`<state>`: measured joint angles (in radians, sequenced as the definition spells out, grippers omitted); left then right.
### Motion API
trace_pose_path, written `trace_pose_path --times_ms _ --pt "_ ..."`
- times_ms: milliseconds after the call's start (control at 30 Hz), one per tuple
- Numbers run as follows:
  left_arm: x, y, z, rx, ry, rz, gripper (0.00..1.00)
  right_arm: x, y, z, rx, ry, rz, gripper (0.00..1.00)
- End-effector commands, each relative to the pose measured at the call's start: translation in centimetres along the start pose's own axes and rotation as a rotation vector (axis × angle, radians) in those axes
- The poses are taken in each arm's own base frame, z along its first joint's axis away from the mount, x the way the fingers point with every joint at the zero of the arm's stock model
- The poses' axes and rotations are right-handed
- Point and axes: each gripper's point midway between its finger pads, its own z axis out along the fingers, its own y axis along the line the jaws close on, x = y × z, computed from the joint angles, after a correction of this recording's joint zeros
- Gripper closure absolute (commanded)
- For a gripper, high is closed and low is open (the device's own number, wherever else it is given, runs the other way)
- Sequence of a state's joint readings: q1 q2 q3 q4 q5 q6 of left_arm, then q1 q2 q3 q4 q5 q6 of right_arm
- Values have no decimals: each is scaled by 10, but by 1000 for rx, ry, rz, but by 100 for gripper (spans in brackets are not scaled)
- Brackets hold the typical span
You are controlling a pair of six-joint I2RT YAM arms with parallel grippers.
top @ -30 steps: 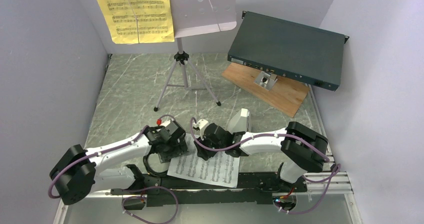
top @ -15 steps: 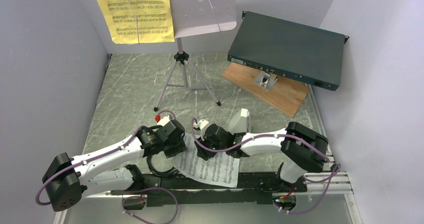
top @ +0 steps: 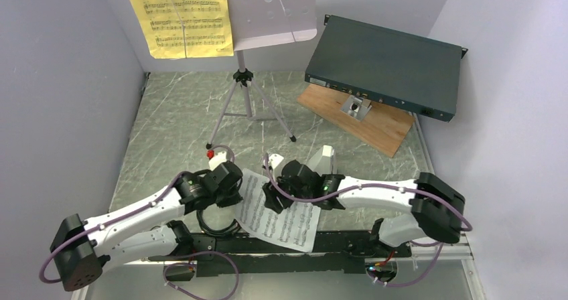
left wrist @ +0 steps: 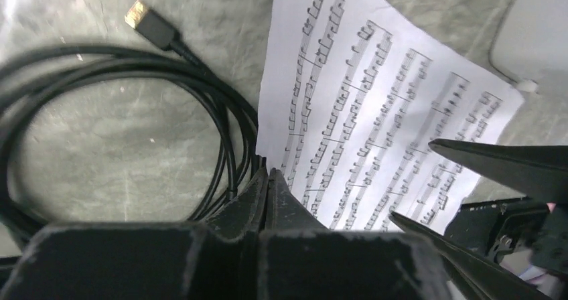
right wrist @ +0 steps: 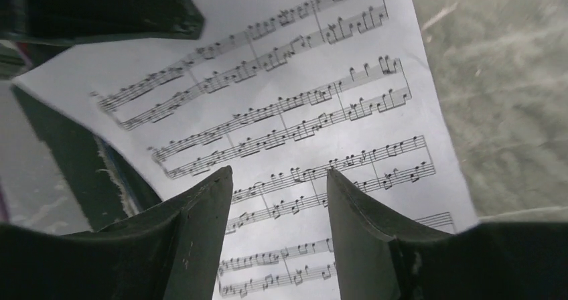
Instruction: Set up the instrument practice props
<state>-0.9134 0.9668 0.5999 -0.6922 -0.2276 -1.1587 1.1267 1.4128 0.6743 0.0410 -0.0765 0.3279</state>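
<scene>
Pinching white sheet (left wrist: 375, 112) by edge, left end effector (left wrist: 268, 174) closed; right end effector (right wrist: 278, 173) half-open above; shallow grip may slip.

The stand (top: 271, 12) rises at the back — the loose sheet (top: 281, 223) lies nearest, cable (left wrist: 224, 146) at its left, metronome (top: 323, 161) behind it.

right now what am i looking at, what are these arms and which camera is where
These are two robot arms bolted to a table. The wide picture is from a camera above; the close-ups are from a camera on each wrist. The left tool is pinched shut on the edge of the white music page, beside a coiled black cable; the right tool hovers open over that page. Behind stand a white metronome, a music stand holding a yellow page, and a green box.
</scene>
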Motion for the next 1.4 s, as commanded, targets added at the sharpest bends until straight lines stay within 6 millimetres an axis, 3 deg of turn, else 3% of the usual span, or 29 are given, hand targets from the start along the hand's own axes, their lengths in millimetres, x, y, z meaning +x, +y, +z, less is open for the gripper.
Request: trace_pose_path --times_ms 0,100,167,233,333,500,600,767,1100,1367 --pt "-47 -28 -37 117 -183 236 100 -64 14 -37 -17 -131 -88 41" --pt "-65 -51 -71 225 -245 475 100 -95 13 -62 -52 -191 -92 36" --pt "-67 -72 -97 349 -261 687 100 -115 10 -81 -71 -235 -93 35" --pt "-65 -83 -119 445 -265 907 100 -134 7 -101 -69 -289 -107 31" --pt "-74 -90 -145 477 -298 1084 100 -152 11 -131 -84 -355 -135 25" --pt "-67 -109 -178 634 -315 1281 100 -164 23 -177 -121 -469 -183 17" --pt "-61 -122 -200 748 -340 1333 100 -163 22 -197 -105 -504 -210 11" --pt "-49 -132 -221 860 -275 1399 100 -162 30 -226 -120 -575 -274 2" --pt "-45 -141 -230 912 -242 1433 100 -157 25 -242 -88 -615 -278 1" --pt "-42 -144 -246 976 -273 1422 100 -139 59 -229 -331 -578 -353 2"
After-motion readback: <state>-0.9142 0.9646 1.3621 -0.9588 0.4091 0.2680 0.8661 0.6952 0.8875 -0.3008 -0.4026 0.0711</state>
